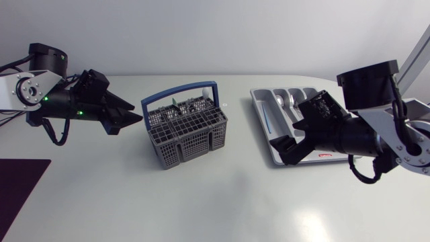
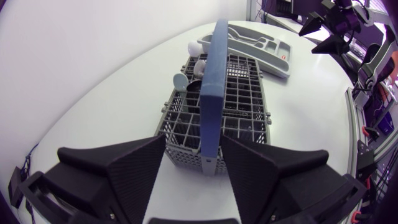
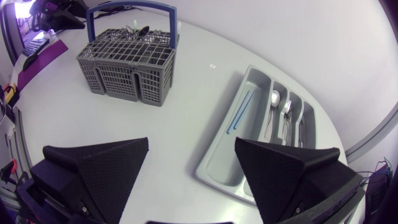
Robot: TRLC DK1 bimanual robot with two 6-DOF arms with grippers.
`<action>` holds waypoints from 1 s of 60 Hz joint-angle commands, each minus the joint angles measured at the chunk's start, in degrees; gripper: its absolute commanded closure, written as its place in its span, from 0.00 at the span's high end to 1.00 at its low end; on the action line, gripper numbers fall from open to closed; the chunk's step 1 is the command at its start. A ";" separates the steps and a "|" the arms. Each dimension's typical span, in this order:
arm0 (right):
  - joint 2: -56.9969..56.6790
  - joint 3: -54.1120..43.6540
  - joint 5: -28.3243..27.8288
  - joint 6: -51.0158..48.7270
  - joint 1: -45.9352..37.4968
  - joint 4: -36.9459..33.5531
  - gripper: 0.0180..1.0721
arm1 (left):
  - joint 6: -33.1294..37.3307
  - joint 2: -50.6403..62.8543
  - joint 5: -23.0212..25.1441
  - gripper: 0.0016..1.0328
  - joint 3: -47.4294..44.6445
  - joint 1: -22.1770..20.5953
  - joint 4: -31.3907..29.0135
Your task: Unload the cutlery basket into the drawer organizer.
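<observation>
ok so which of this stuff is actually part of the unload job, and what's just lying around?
Job:
cutlery basket
cutlery standing in it
drawer organizer
spoons already lying in it

Lying about:
dark purple mat at the table's edge

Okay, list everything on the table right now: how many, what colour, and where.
table: one, white, under everything
cutlery basket: one, grey with blue handle, mid-table
cutlery ends: several, pale, in the basket, count unclear
drawer organizer: one, grey, right of the basket
spoons: a few, silver, organizer's narrow compartments
sticks: two, blue, organizer's long compartment
mat: one, dark purple, near left corner
left gripper: black, fingers open, facing basket's handle
right gripper: black, fingers open, by the organizer
</observation>
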 commanded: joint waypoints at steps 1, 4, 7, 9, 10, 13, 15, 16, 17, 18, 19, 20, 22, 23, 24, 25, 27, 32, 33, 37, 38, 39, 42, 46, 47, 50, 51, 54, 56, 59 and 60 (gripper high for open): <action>0.46 -1.38 0.01 -0.79 0.51 -0.80 0.95 | 2.63 2.04 2.36 0.48 2.16 0.44 0.86; 0.11 -1.73 0.10 -0.79 0.51 -0.80 0.95 | 3.33 2.48 3.41 0.48 2.07 0.27 0.95; -0.33 -1.99 0.10 -0.97 0.51 -0.80 0.95 | 3.60 2.66 3.67 0.48 1.89 -0.09 0.95; -0.51 -2.26 0.10 -1.06 0.43 -0.80 0.95 | 3.68 2.66 4.03 0.48 1.72 -0.35 0.86; -0.60 -2.35 0.10 -1.14 0.43 -0.80 0.95 | 3.77 2.57 4.29 0.47 1.54 -0.44 0.86; -0.86 -2.61 0.10 -1.23 0.43 -0.80 0.95 | 3.95 2.48 4.99 0.45 1.28 -0.70 0.86; -1.04 -2.87 0.10 -1.32 0.43 -0.80 0.95 | 4.04 2.40 4.99 0.45 1.01 -1.05 0.86; -1.12 -2.96 0.10 -1.41 0.34 -0.80 0.95 | 4.04 2.40 4.99 0.45 1.01 -1.14 0.86; -1.12 -3.05 0.10 -1.41 0.34 -0.80 0.95 | 4.04 2.48 4.99 0.45 1.01 -1.23 0.86; -1.21 -3.14 0.18 -1.41 0.34 -0.80 0.95 | 3.95 2.57 4.99 0.45 1.01 -1.23 0.86; -1.30 -3.22 0.18 -1.41 0.43 -0.80 0.95 | 3.95 2.75 4.99 0.45 1.01 -1.40 0.86; -1.39 -3.31 0.10 -1.41 0.34 -0.80 0.95 | 3.95 2.75 4.99 0.45 0.93 -1.58 0.86; -1.39 -3.40 0.10 -1.41 0.43 -0.71 0.95 | 4.04 3.01 4.99 0.42 0.75 -2.11 0.95; -1.39 -3.49 0.10 -1.41 0.43 -0.71 0.95 | 4.04 3.19 4.99 0.42 0.75 -2.28 0.95; -1.47 -3.49 0.10 -1.41 0.43 -0.71 0.95 | 3.95 3.45 4.99 0.41 0.93 -2.28 0.95; -1.47 -3.58 0.10 -1.41 0.34 -0.71 0.95 | 3.77 3.71 4.99 0.41 1.01 -2.37 0.86; -1.56 -3.66 0.10 -1.41 0.43 -0.71 0.95 | 3.68 3.89 4.99 0.41 1.01 -2.55 0.60; -2.09 -3.93 0.10 -1.41 0.43 -0.71 0.95 | 3.07 3.98 4.99 0.36 1.01 -3.07 0.16; -2.18 -4.02 0.10 -1.41 0.43 -0.80 0.95 | 2.98 3.98 4.99 0.35 1.10 -3.16 0.07; -2.71 -4.37 0.18 -1.41 0.43 -0.80 0.95 | 2.63 3.98 4.90 0.32 1.54 -3.51 -1.25; -2.71 -4.45 0.18 -1.41 0.43 -0.71 0.95 | 2.72 3.89 4.90 0.30 1.54 -3.51 -1.51; -2.79 -4.54 0.18 -1.41 0.43 -0.80 0.95 | 2.72 3.80 4.90 0.29 1.54 -3.60 -1.95; -2.97 -4.81 0.18 -1.58 0.43 -0.80 0.95 | 2.63 3.10 4.73 0.28 1.37 -4.30 -3.09; -3.58 -5.25 0.18 -1.67 0.43 -0.80 0.95 | 2.72 1.34 4.47 0.27 0.93 -5.45 -5.38; -3.76 -5.42 0.18 -1.76 0.43 -0.80 0.95 | 2.72 0.55 4.20 0.27 0.58 -5.80 -5.91; -4.38 -5.86 0.18 -1.85 0.43 -0.80 0.95 | 2.72 -1.47 4.03 0.26 -0.57 -6.94 -6.52; -4.55 -6.04 0.27 -1.94 0.43 -0.80 0.95 | 2.63 -2.53 3.85 0.27 -1.18 -7.64 -6.52; -5.17 -6.48 0.27 -1.94 0.43 -0.80 0.95 | 1.84 -5.25 3.32 0.27 -2.76 -9.75 -6.96; -5.43 -6.74 0.27 -2.02 0.43 -0.80 0.95 | 1.31 -6.74 2.80 0.27 -3.64 -11.42 -7.66; -6.05 -7.18 0.27 -2.29 0.43 -0.80 0.95 | 0.26 -8.68 1.48 0.27 -4.61 -14.41 -8.72; -6.22 -7.36 0.27 -2.37 0.43 -0.89 0.95 | -0.09 -9.29 1.04 0.27 -4.87 -15.55 -8.89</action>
